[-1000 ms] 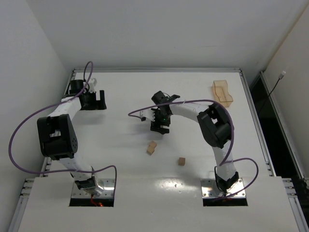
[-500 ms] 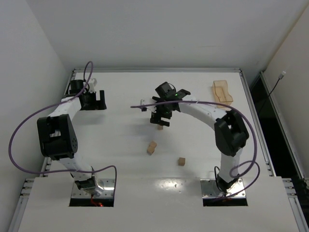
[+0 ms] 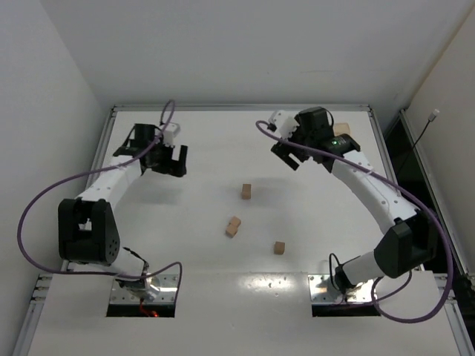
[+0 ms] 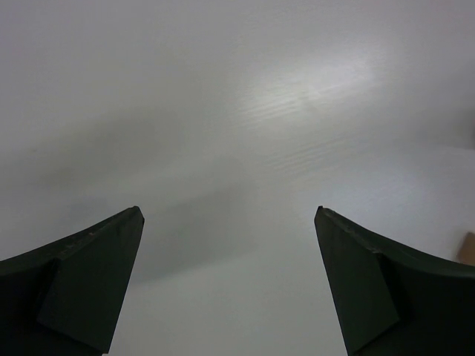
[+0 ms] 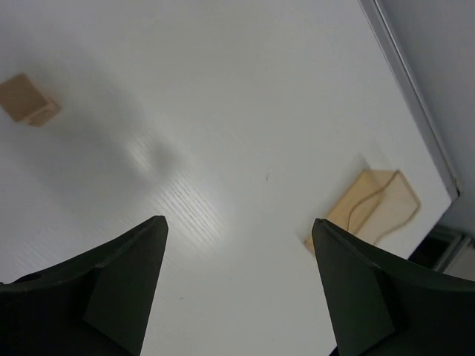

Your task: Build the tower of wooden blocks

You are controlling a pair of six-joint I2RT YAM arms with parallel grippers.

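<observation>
Small light-brown wooden cubes, loose and well apart on the table (image 3: 185, 237) – far cube (image 3: 246, 191), middle cube (image 3: 234, 226) skewed, near cube (image 3: 279, 247).

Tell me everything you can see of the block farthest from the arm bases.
The far block is a small light-brown cube, plain wood by its look, resting flat on the white table around its middle. It stands alone, with nothing stacked on it, clear of the second block and third block nearer the bases. Neither gripper touches it: the right gripper hangs open beyond it to the right, and the left gripper is open, off to the left.
</observation>
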